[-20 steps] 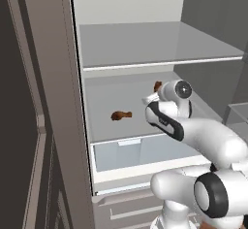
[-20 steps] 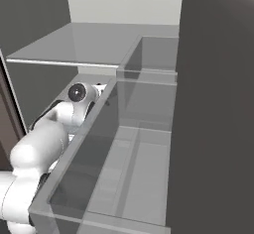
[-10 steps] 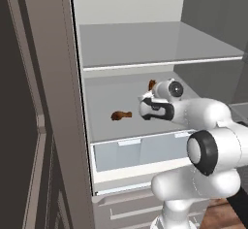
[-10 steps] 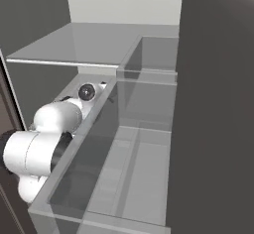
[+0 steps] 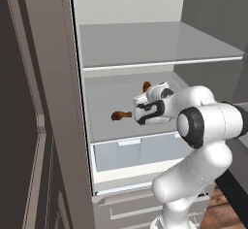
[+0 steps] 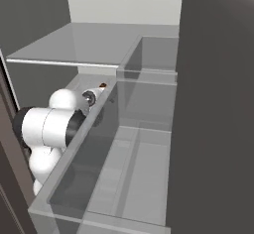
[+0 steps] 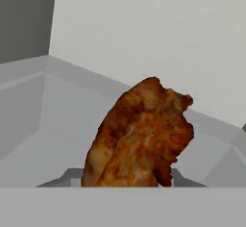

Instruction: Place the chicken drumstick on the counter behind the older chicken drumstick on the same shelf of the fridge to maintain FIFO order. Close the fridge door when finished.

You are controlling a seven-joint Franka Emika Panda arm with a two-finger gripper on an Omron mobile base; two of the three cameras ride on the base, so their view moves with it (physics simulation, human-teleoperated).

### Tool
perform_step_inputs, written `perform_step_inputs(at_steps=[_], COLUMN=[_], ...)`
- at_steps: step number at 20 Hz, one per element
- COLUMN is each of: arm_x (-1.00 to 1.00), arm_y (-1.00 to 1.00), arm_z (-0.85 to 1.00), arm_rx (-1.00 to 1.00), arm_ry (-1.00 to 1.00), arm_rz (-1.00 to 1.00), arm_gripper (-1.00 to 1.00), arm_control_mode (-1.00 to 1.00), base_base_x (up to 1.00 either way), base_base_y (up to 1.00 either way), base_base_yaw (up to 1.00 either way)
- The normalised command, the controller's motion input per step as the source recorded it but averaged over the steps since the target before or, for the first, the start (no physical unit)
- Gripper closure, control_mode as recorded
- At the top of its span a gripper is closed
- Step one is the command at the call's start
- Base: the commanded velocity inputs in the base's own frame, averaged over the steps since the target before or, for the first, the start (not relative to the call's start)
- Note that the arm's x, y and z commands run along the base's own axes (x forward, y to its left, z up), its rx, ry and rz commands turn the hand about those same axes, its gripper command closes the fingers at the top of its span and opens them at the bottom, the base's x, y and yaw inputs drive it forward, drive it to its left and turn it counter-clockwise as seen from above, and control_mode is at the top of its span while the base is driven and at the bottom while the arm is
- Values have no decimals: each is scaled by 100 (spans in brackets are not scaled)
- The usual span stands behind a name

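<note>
Seemingly drumstick [image 7: 139, 134] within gripper [image 5: 145, 93]

A: Fridge [image 5: 140, 9] open; arm reaches in over the shelf [image 5: 104, 123].
B: Drumsticks?
A: One drumstick [image 5: 121, 115] lying on shelf, left of hand; second drumstick [image 5: 146, 86] at the gripper [image 5: 145, 93], further back.
</note>
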Motion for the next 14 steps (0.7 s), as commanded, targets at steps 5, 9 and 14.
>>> perform_step_inputs(at_steps=[5, 9, 14], arm_x=[25, 8, 1], arm_y=[1, 0, 0], arm_z=[-3, 0, 2], arm_rx=[-1, -1, 0], arm_ry=[3, 11, 13], arm_rz=[0, 0, 0], arm_gripper=[-100, -100, -100], arm_control_mode=[-100, -100, -100], base_base_x=[0, 0, 0], base_base_y=[0, 0, 0], base_base_yaw=[0, 0, 0])
